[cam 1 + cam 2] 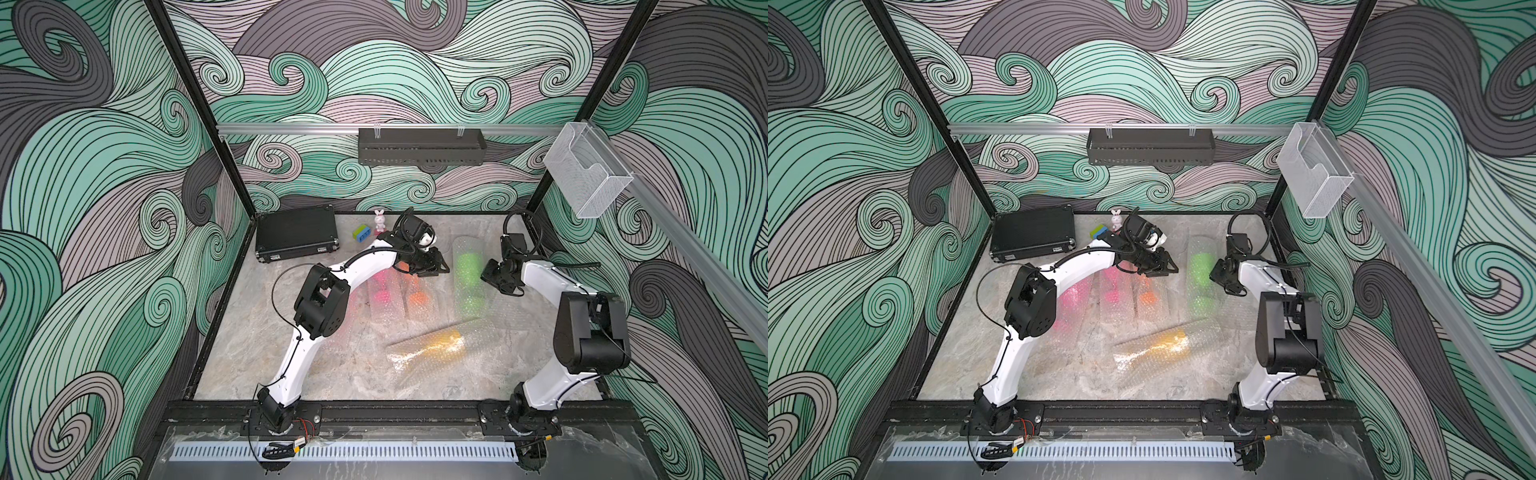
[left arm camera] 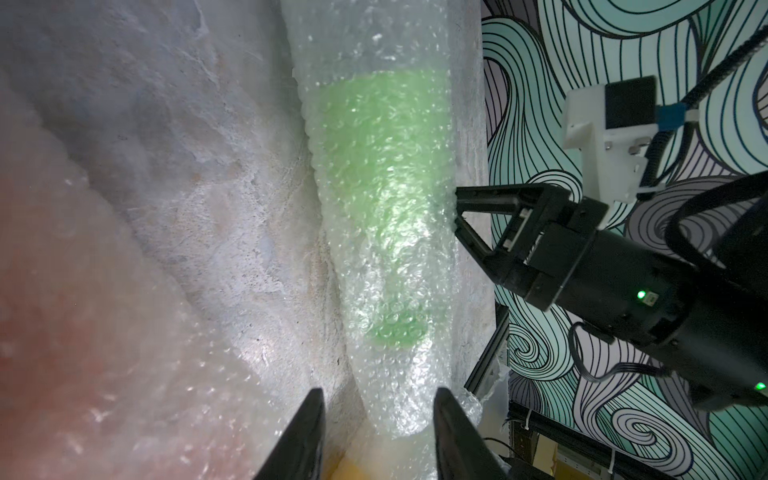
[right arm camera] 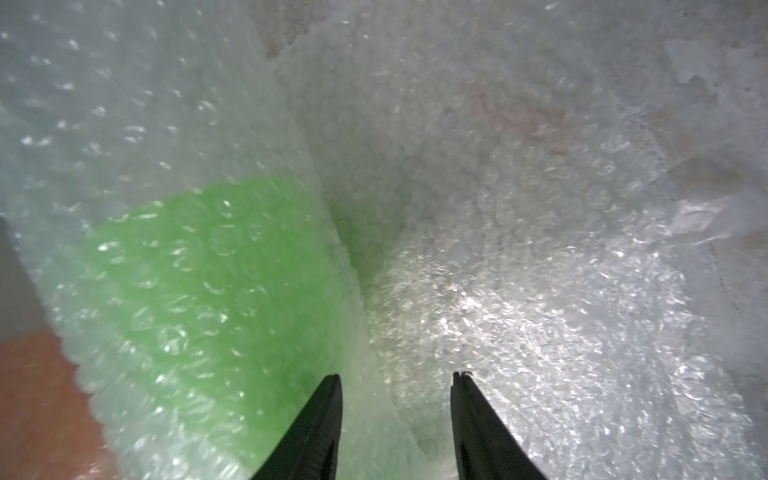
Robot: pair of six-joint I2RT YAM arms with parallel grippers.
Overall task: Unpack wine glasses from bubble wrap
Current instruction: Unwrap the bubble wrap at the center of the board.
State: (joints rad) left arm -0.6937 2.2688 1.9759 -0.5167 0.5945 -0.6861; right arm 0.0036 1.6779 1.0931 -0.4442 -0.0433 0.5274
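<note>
On veined stone tabletop (image 1: 291,365), left end effector (image 1: 440,268) and right end effector (image 1: 487,276), both parted, flank the dimpled bubble wrap tube (image 1: 471,301).

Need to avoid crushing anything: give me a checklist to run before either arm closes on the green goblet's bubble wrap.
1. Left end effector jaws apart: ok.
2. Right end effector jaws apart: ok.
3. Green goblet fully inside bubble wrap tube: ok.
4. Tube end actually between left fingers: cannot tell.
5. Right end effector touching tube: cannot tell.
6. Arms apart from each other: ok.
</note>
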